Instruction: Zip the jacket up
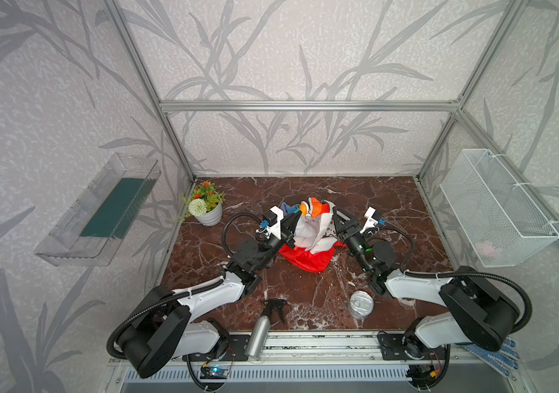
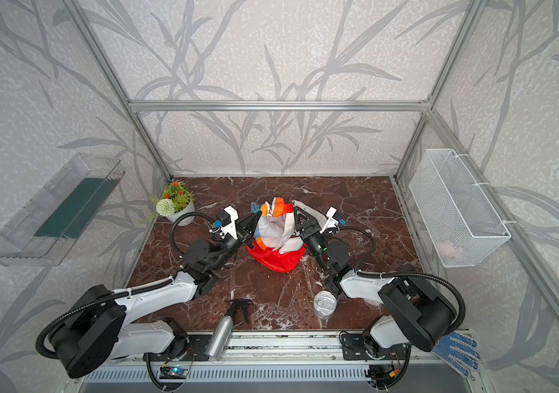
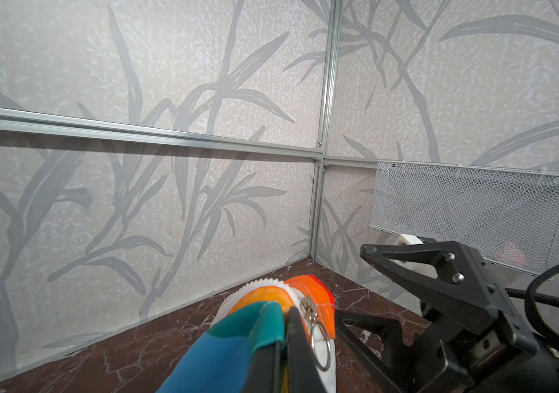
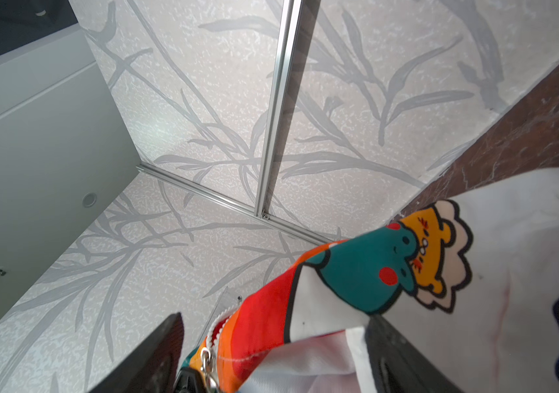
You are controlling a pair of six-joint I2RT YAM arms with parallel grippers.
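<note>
Nearest me, a metal spray bottle (image 1: pixel 260 330) lies at the front edge of the table (image 1: pixel 383 200), with a can (image 1: pixel 360 304) to its right. Past them, mid-table, the jacket (image 1: pixel 308 236) is bunched up, red part down and striped top raised. My left hand (image 3: pixel 285 340) pinches the striped edge right beside the ringed zipper pull (image 3: pixel 319 342), while my right hand (image 3: pixel 353 284) is spread wide with loose jacket fabric between its fingers. Farther back, a potted plant (image 1: pixel 207 208) sits in the far left corner.

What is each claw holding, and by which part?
Left claw pinches the jacket at its zipper edge, beside the slider; right claw open, holding nothing.
</note>
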